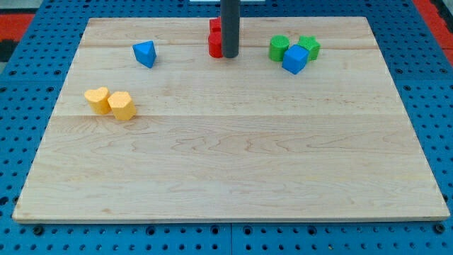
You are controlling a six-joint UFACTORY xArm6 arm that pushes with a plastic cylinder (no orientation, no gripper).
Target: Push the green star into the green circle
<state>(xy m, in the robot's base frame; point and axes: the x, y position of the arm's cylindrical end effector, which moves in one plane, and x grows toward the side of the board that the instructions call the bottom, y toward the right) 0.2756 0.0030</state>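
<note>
The green star (pixel 310 47) sits near the view's top right, just right of the green circle (pixel 278 48). A blue cube (pixel 295 59) lies in front of both, touching them. My tip (pixel 230 55) is the lower end of the dark rod, left of the green circle by a short gap. It stands right beside the red blocks (pixel 215 42), partly hiding them.
A blue triangle (pixel 145 54) lies at the top left. Two yellow blocks (pixel 97 99) (pixel 122 105) sit together at the left. The wooden board (pixel 233 163) rests on a blue pegboard.
</note>
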